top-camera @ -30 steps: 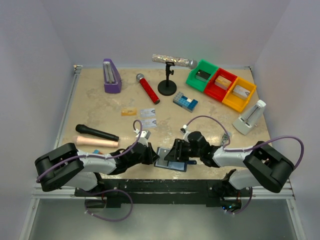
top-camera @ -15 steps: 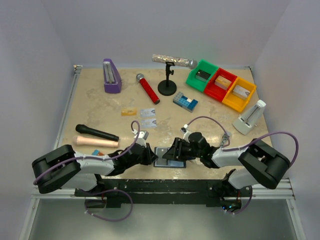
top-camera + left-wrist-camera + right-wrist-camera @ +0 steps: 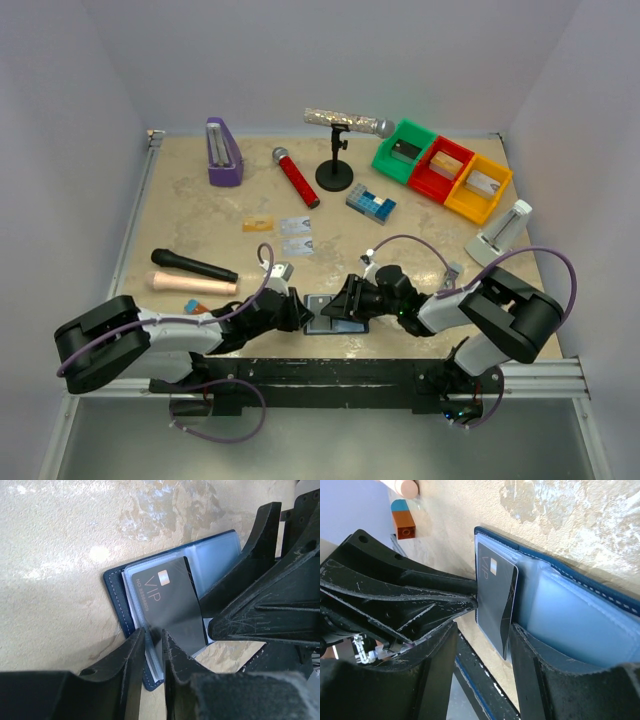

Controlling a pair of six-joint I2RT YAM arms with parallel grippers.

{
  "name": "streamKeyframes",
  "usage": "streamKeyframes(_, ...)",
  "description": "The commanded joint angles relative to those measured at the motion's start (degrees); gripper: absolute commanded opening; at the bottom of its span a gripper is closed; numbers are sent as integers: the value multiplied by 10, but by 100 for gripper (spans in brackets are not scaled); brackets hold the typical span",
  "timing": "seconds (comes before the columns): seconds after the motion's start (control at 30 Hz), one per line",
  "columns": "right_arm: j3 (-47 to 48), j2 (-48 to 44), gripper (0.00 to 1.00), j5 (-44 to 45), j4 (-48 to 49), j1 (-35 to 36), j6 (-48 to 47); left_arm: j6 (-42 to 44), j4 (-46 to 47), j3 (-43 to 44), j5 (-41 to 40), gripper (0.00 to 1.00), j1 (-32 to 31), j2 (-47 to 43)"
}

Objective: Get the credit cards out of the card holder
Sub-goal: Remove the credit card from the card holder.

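dark-blue stitched bifold card holder (image 3: 120, 605) lies open and flat near the front edge of the mottled beige stone-look table (image 3: 60, 540), between the two claws. a glossy black rectangular vip card (image 3: 170, 610) sticks partway out of its pale translucent plastic pockets (image 3: 217, 555). the scratched black left gripper (image 3: 154, 640) sits narrow around the pocket edge, pinching or not i cannot tell, the right gripper (image 3: 482, 632) is released, astride the card's corner, and three thin flat credit cards (image 3: 296, 224), gold and silver-grey, lie farther up.
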Motion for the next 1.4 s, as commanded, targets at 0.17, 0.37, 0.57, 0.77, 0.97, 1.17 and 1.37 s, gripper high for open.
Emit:
streamKeyframes(0.17,11,-10,50,-3,1,1,-10,13,-95,3,-22,28,0,-81)
streamKeyframes(0.37,16,-10,50,-9,-5,1,-16,25,-116,18,-29,26,0,-83)
streamKeyframes(0.57,22,-4,50,-22,3,1,-18,23,-113,26,-28,20,0,-50)
streamKeyframes(0.77,27,9,49,-41,29,1,-14,18,-91,23,-16,18,-1,-29)
streamKeyframes(0.97,31,19,49,-53,49,1,-8,11,-75,20,-7,16,-1,-17)
streamKeyframes(1.17,24,29,49,-45,83,1,6,3,-56,12,0,13,-1,-12)
streamKeyframes(1.37,8,18,49,-23,108,1,12,0,-55,2,-3,11,-1,-19)
